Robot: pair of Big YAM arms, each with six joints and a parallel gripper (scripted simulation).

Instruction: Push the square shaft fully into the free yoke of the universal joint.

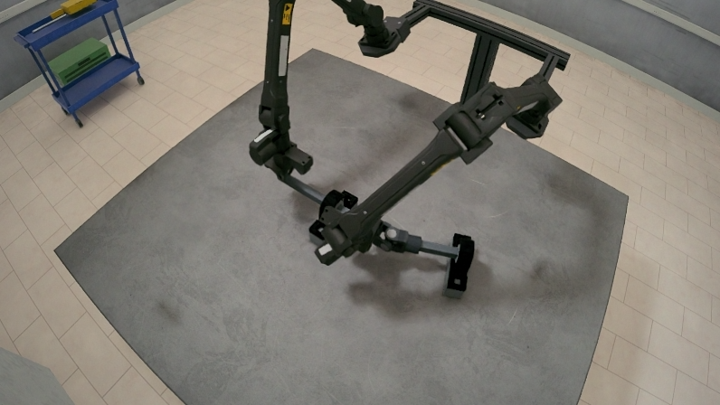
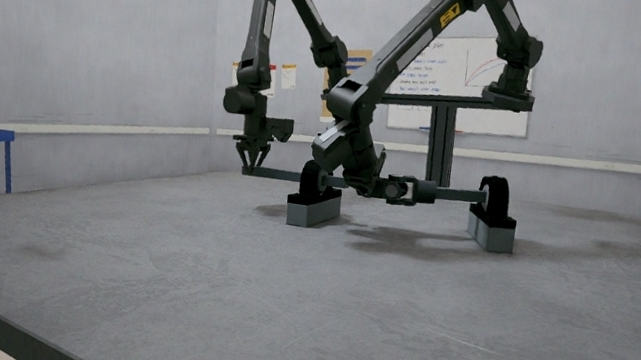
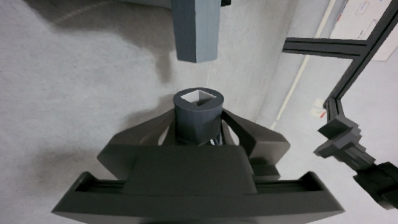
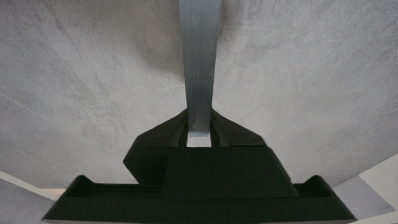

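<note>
The grey square shaft lies level through a black bearing block. My right gripper is shut on its outer end; the right wrist view shows the shaft between the fingers. My left gripper is shut on the free yoke of the universal joint. In the left wrist view the yoke's round collar with its square socket sits between the fingers. The shaft's end faces the socket, lined up, with a small gap between them.
The joint's far shaft rests in a second bearing block on a grey base. A black frame post stands behind. A blue cart stands far off on the tiled floor.
</note>
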